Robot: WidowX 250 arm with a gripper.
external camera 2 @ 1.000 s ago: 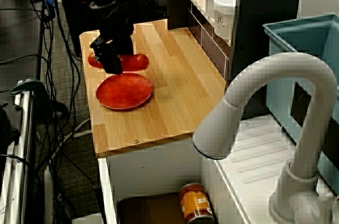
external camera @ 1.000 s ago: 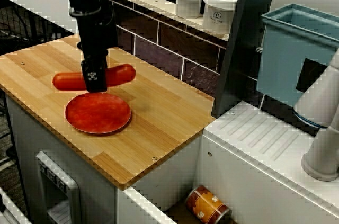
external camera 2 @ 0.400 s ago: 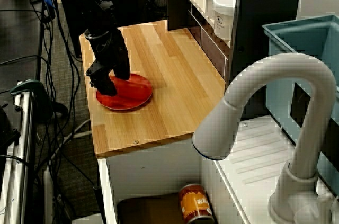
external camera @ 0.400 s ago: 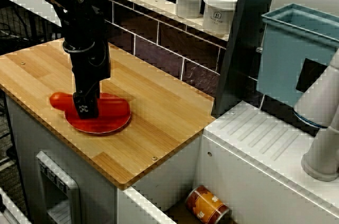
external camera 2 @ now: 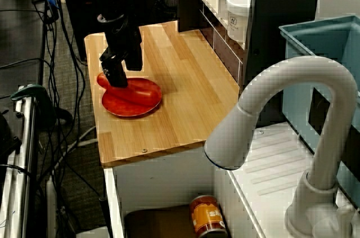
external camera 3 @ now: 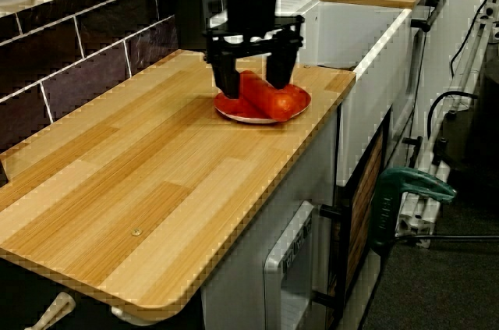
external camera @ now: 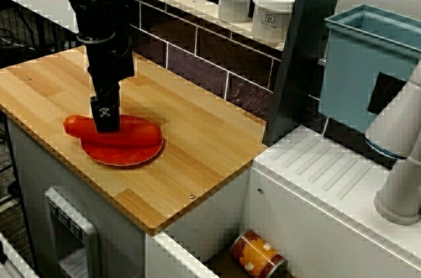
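Observation:
A long red sausage [external camera: 135, 135] lies across a round red plate [external camera: 125, 154] on the wooden counter [external camera: 204, 146], its left end overhanging the rim. My black gripper [external camera: 105, 120] hangs just above the sausage's left half, pointing down. In the low view along the counter the gripper [external camera 3: 251, 88] is open, with one finger on each side of the sausage [external camera 3: 274, 101], which rests on the plate [external camera 3: 238, 115]. Past the faucet, the gripper [external camera 2: 117, 77] stands over the plate's [external camera 2: 132, 107] far-left edge, above the sausage [external camera 2: 138, 90].
Two white jars [external camera: 235, 0] [external camera: 273, 14] stand on the tiled ledge behind the counter. A blue bin [external camera: 368, 61] and a white faucet [external camera 2: 281, 114] are to the right. An orange can [external camera: 258, 255] lies below. A green clamp [external camera 3: 409, 189] sits off the counter's edge.
The gripper carried the sausage down onto the plate, then opened and rose a little. The sausage now lies on the plate.

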